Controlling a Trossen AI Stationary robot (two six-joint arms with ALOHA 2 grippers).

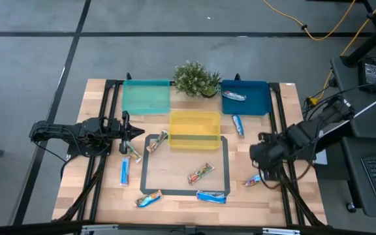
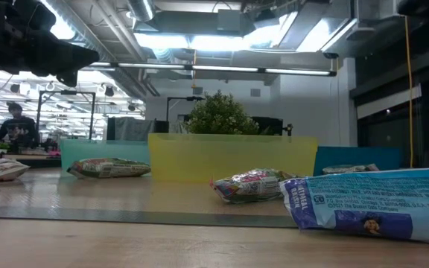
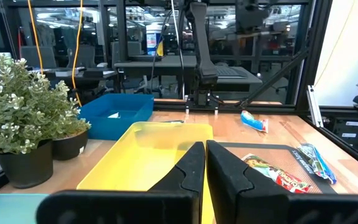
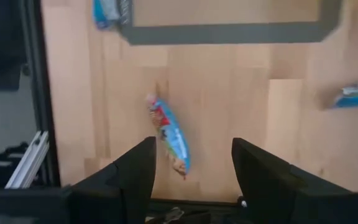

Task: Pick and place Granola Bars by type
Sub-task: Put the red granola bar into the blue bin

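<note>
We find the right hand (image 4: 191, 165) poised half open and empty above a silvery red-blue bar (image 4: 169, 135) lying flat on the surface (image 1: 175, 176) near the right edge; we judge the pick not yet begun. Next it must descend, straddle the bar and close. The left hand (image 3: 205, 163) waits pinched together, holding nothing, beside the yellow tray (image 1: 194, 129). One bar already lies in the blue tray (image 1: 245, 98) (others remain scattered).

arms (image 1: 77, 134): dark, jointed | cabling, seemingly black | fingers (image 4: 135, 168): matte black
</note>
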